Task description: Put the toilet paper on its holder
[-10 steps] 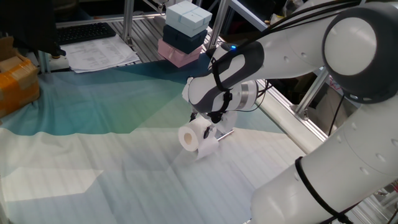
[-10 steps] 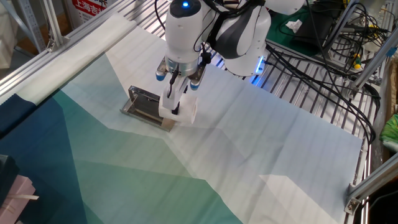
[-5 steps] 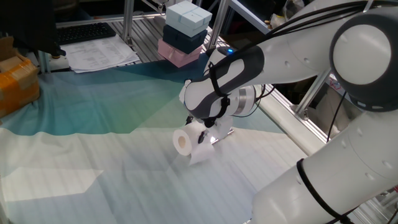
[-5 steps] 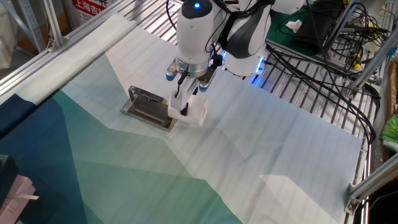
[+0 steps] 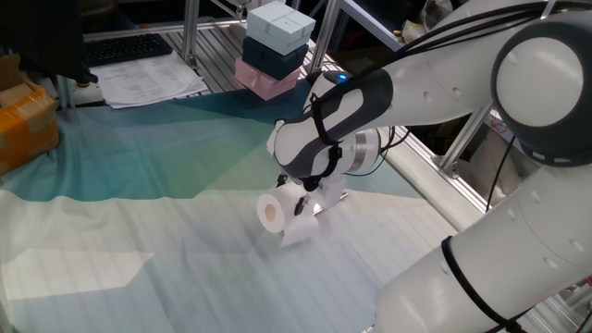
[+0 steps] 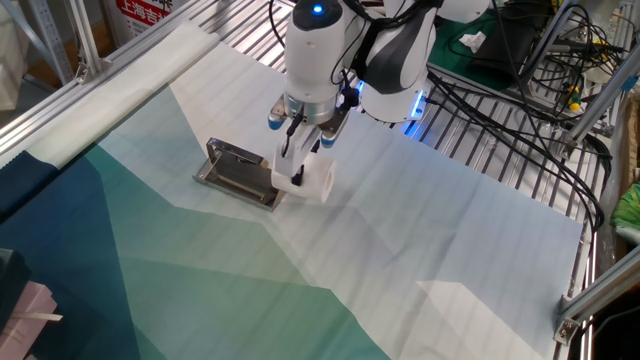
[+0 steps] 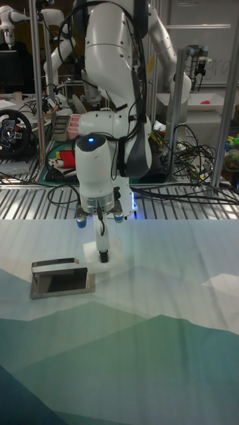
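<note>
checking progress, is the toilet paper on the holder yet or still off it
Off it. The toilet paper sits in the gripper beside the holder, not on its bar.

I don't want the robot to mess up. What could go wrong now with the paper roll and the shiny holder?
The claw pinches the toilet paper with thin fingers, and soft paper might squash or slip out.

The roll sits beside the holder, not on its bar. The holder lies loose on a smooth cloth, so a nudge from the roll might slide it away.

A flap of paper seems to hang under the roll. It might catch and unroll.
</note>
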